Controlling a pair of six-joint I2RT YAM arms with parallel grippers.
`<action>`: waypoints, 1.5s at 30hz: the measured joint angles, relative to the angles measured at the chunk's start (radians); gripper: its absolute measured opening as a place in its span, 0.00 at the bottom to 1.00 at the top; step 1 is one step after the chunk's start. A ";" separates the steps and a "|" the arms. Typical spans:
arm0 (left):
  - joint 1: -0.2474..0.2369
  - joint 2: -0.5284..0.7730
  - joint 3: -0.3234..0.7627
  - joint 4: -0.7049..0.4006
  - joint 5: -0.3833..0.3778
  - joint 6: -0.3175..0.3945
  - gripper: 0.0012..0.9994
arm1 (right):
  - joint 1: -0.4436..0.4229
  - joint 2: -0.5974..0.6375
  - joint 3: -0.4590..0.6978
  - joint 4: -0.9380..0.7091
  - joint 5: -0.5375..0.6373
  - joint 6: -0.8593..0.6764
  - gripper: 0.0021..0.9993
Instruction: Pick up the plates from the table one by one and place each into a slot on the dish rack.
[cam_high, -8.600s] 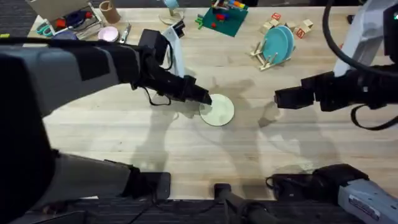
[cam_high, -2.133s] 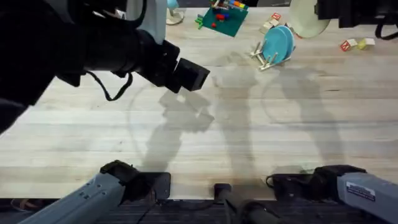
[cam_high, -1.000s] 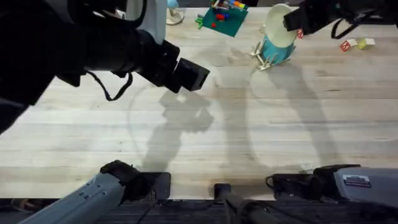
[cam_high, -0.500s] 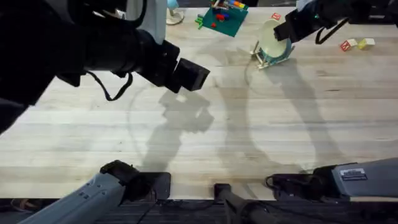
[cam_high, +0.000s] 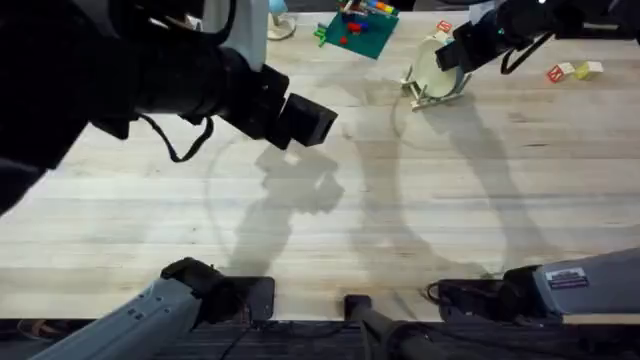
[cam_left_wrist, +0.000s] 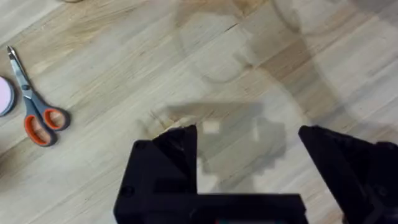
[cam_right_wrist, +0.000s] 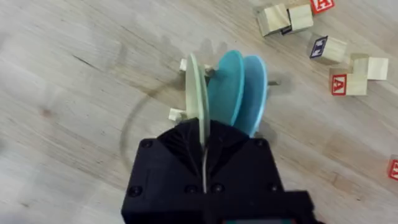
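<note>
The right gripper (cam_right_wrist: 204, 140) is closed on the rim of the cream plate (cam_right_wrist: 198, 99), its two black fingers pressed together with the plate's thin edge pinched between them. The plate stands upright on its edge, reaching straight out from the fingertips down into the dish rack (cam_right_wrist: 180, 87), whose pale wooden pegs show just beside the plate's far face. On the other side of the cream plate, close behind it and also upright, stands the turquoise plate (cam_right_wrist: 225, 87), and a paler blue plate (cam_right_wrist: 254, 93) stands just behind that one. Beyond the rack from the fingers, several lettered wooden blocks (cam_right_wrist: 339, 62) lie scattered on the table (cam_right_wrist: 74, 99). In the overhead view the right gripper (cam_high: 447, 57) reaches over the cream plate (cam_high: 428, 72) at the dish rack (cam_high: 418, 95), with a green brick baseplate (cam_high: 358, 28) well apart from it. The left gripper (cam_left_wrist: 249, 149) hangs above bare table (cam_left_wrist: 112, 68) with its fingers spread wide and nothing between them; their shadow falls on the planks directly beneath. Off to one side of its fingers, well apart, lie orange-handled scissors (cam_left_wrist: 34, 112) and the edge of a pink dish (cam_left_wrist: 5, 96).
</note>
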 joint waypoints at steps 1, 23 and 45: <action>0.000 0.000 0.000 0.000 0.000 0.000 1.00 | 0.000 0.000 0.000 0.000 0.000 0.000 0.03; 0.000 0.000 0.000 0.000 0.000 0.000 1.00 | 0.018 -0.004 0.211 -0.171 0.064 0.180 0.03; 0.000 0.000 0.000 0.000 0.000 0.000 1.00 | 0.082 -0.005 0.235 -0.177 0.208 0.255 0.03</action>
